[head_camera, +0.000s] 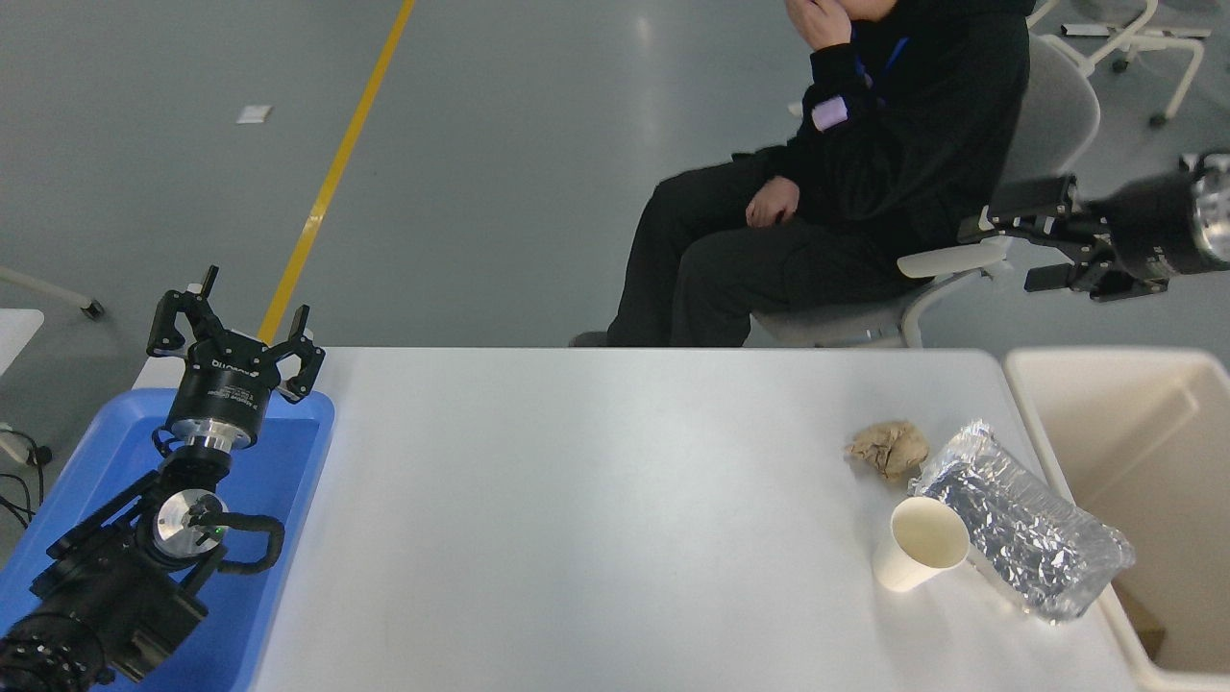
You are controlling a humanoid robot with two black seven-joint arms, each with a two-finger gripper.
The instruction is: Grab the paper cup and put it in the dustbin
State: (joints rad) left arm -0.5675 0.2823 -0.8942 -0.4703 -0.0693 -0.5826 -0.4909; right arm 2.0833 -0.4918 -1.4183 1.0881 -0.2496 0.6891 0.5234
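Note:
The cream-white paper cup (919,544) stands upright on the white table (596,500) at the right, its mouth open upward, touching the foil bag. The beige dustbin (1062,423) stands off the table's right edge, its deep inside partly visible. My right gripper (1020,248) is raised high at the right edge, above the bin's far end and pointing left, open with nothing between its fingers, far from the cup. My left gripper (236,325) is parked at the lower left, open and empty.
A crumpled brown paper ball (890,447) lies just behind the cup. A crinkled silver foil bag (1024,531) lies to the cup's right, by the bin. A shallow blue tray (269,481) sits under the left arm. A person in black (865,173) sits beyond the far edge.

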